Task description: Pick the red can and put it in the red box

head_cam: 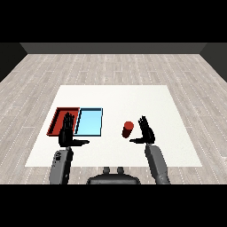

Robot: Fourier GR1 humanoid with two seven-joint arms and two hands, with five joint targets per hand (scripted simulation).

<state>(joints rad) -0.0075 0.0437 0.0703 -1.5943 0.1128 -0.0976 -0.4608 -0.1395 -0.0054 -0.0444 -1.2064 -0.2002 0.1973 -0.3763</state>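
Right hand (146, 131): fingers straight and spread, thumb reaching left toward the can, nothing held. It sits just right of the can, apart from it by a narrow gap.

Red can (127, 129): upright on the white table (133, 95), right of both trays and well apart from the red one.

Left hand (67, 132): fingers straight, pointing away from the robot, thumb out to the right, nothing held. It overlaps the near edge of the red tray.

Red tray (56, 119): at the table's left. Light blue tray (89, 122): just beside it on its right, between red tray and can.

Grey wooden floor (115, 66): surrounds the table.
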